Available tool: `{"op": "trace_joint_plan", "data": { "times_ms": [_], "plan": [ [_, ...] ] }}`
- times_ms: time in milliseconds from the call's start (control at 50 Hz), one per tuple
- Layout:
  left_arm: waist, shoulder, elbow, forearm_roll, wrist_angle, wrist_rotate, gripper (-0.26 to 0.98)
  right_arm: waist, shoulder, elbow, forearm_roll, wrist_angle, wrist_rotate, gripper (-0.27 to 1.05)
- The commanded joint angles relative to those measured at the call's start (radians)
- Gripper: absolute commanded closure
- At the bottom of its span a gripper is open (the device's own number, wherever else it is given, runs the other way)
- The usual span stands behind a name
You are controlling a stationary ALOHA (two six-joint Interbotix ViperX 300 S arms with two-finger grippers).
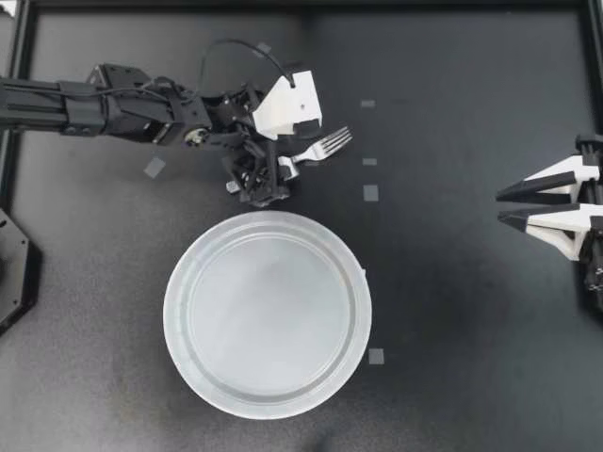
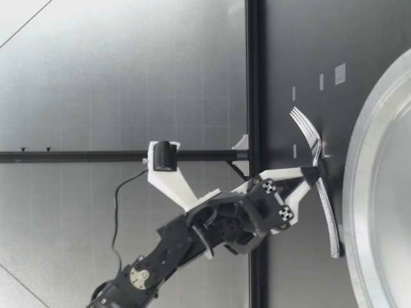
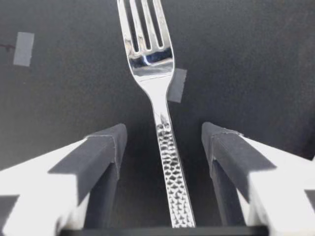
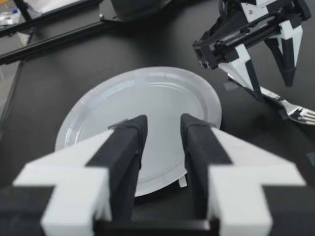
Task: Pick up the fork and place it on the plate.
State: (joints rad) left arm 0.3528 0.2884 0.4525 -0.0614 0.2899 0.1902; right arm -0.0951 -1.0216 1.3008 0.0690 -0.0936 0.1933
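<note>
The fork (image 1: pixel 322 147) lies on the dark tabletop (image 1: pixel 462 320) near its far edge, just beyond the white plate (image 1: pixel 181 273). Small tape squares (image 1: pixel 371 192) dot the surface beside it. My left hand (image 1: pixel 271 177) straddles the handle, fingers wide and clear of it. My right hand (image 1: pixel 501 207) sits at the right edge, narrowly parted and holding nothing.

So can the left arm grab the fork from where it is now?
Probably yes. My left gripper is right over the fork, open fingers on either side of the handle, with nothing between them and it.
</note>
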Motion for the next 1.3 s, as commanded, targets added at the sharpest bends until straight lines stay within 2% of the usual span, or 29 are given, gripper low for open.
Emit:
{"op": "trace_joint_plan", "data": {
  "times_ms": [0, 240, 320, 500, 600, 820, 1040, 1180, 1280],
  "plan": [
    [-0.003, 0.0, -0.028, -0.002, -0.009, 0.0, 0.2, -0.003, 0.002, -0.009, 0.0, -0.011, 0.009, 0.36],
    [-0.003, 0.005, -0.031, -0.002, -0.009, 0.002, 0.25, -0.003, 0.002, -0.008, 0.0, -0.011, 0.008, 0.36],
    [-0.003, 0.008, -0.031, -0.002, -0.009, 0.002, 0.33, -0.003, 0.0, -0.006, 0.0, -0.012, 0.008, 0.36],
    [-0.003, 0.017, -0.029, -0.002, -0.009, 0.002, 0.6, -0.003, 0.002, 0.002, 0.0, -0.023, 0.009, 0.36],
    [-0.003, 0.023, -0.028, -0.002, -0.009, 0.002, 0.69, -0.003, 0.0, 0.002, 0.0, -0.026, 0.009, 0.36],
    [-0.017, 0.003, -0.048, -0.002, 0.008, 0.009, 0.7, -0.003, 0.002, 0.002, 0.0, -0.025, 0.011, 0.36],
    [-0.046, -0.173, -0.123, -0.002, 0.035, 0.023, 0.7, -0.003, 0.015, -0.003, 0.0, -0.049, 0.014, 0.34],
    [-0.086, -0.278, -0.155, -0.002, 0.021, 0.017, 0.7, -0.003, 0.038, -0.005, -0.003, -0.124, 0.003, 0.33],
    [-0.14, -0.33, -0.16, -0.008, -0.06, 0.005, 0.7, -0.003, 0.058, -0.005, -0.031, -0.186, -0.015, 0.28]
  ]
}}
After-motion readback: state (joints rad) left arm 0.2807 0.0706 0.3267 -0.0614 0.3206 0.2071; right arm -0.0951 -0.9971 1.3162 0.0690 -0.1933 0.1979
